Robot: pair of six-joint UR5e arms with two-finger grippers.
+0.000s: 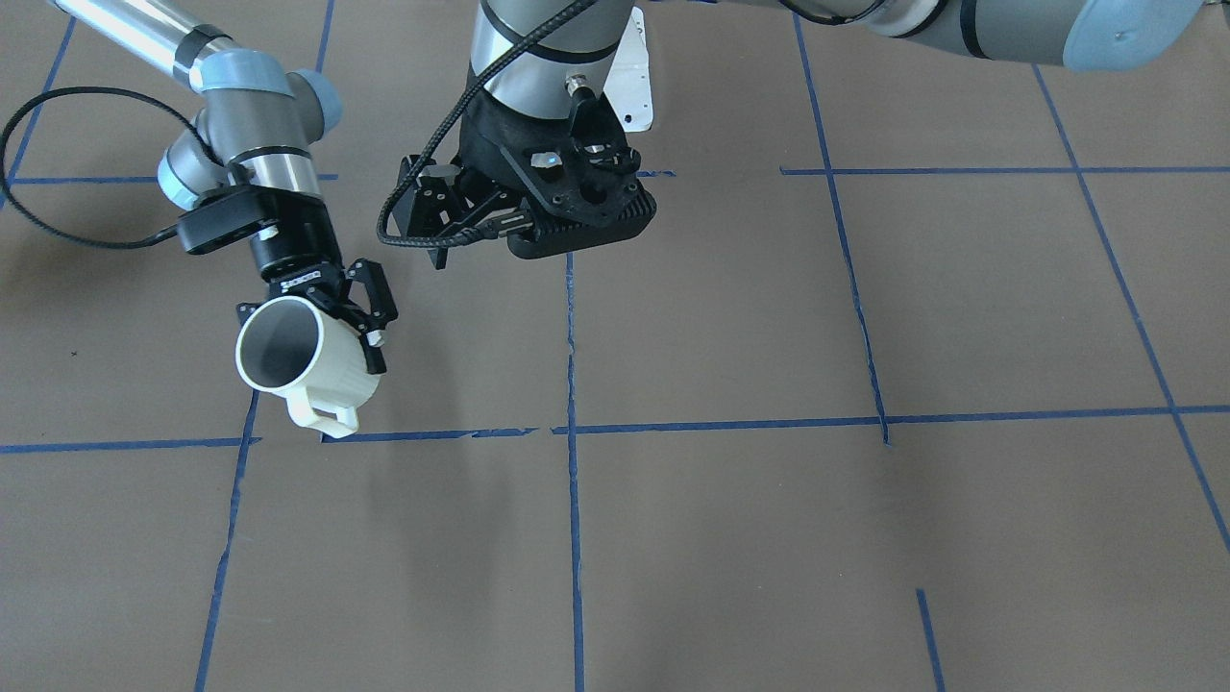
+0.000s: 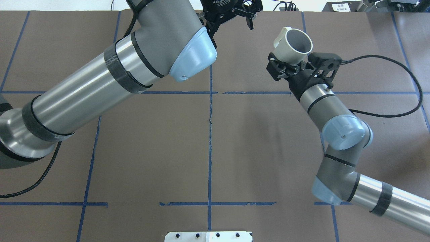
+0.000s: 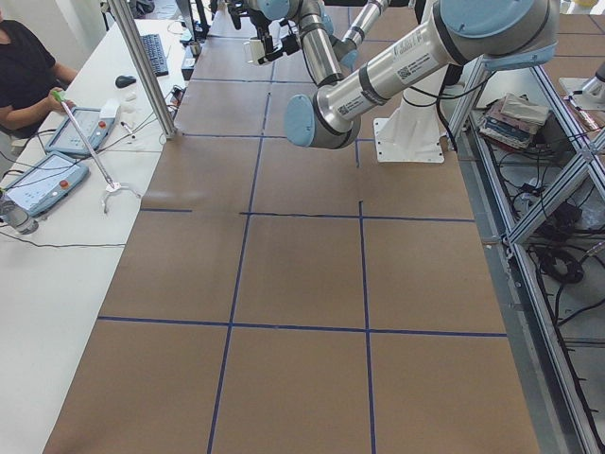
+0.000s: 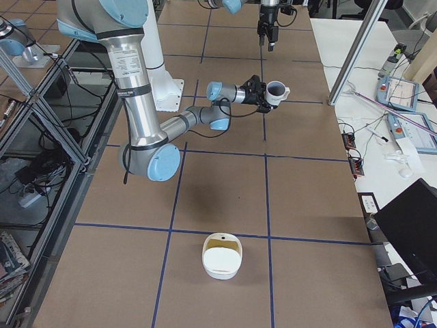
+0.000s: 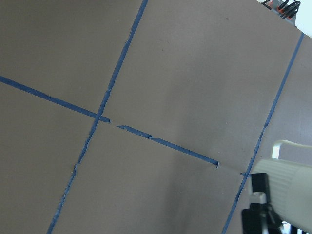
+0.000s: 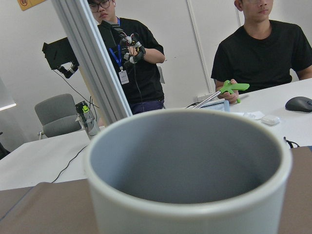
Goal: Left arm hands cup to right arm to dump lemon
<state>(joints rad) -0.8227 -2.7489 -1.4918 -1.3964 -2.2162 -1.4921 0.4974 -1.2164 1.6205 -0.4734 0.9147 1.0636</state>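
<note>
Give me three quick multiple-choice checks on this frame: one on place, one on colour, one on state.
1. Where is the cup?
A) held by the right gripper, clear of the table
B) standing upright on the table
C) lying on its side on the table

2. What colour is the cup's inside?
A) yellow
B) grey
C) blue

3. How is the left gripper?
A) shut on the cup's handle
B) shut, empty
C) open, empty

Key:
1 A: in the front-facing view the right gripper's fingers clasp the tilted cup above the table.
2 B: the cup's open mouth shows a plain grey wall in the front-facing and right wrist views.
3 C: in the overhead view its fingers stand apart with nothing between them.
</note>
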